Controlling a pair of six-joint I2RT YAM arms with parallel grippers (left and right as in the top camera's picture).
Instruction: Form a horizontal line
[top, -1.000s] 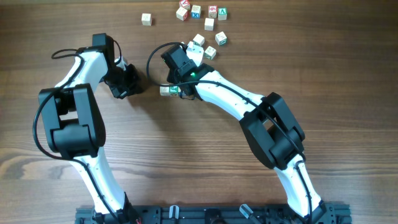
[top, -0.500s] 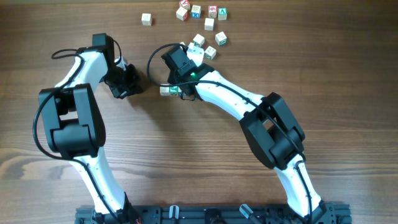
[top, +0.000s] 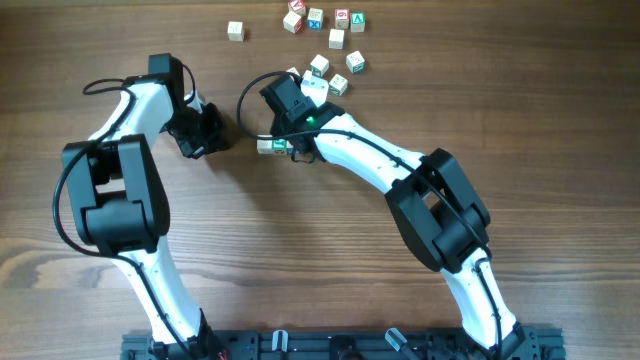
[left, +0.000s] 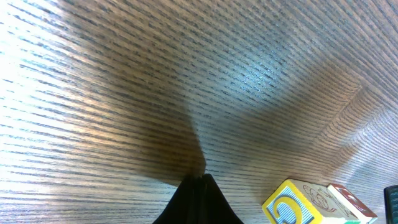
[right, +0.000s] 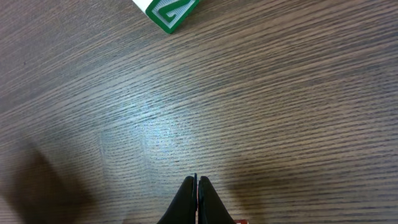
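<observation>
left fingers (left: 198, 202) pressed together, pinching nothing, tips just above the brown wood-grain counter (left: 124, 74). right fingers (right: 189, 202) closed tight too, empty. short row of tiny pale wooden letter cubes (top: 270, 146) lying on the counter between the two arms, near the right fingers, one end hidden under that arm. loose scattered cubes (top: 336, 38) beyond it, toward the far edge.

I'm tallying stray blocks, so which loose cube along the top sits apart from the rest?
The lone cube farthest left; the other loose cubes bunch together to its right.
</observation>
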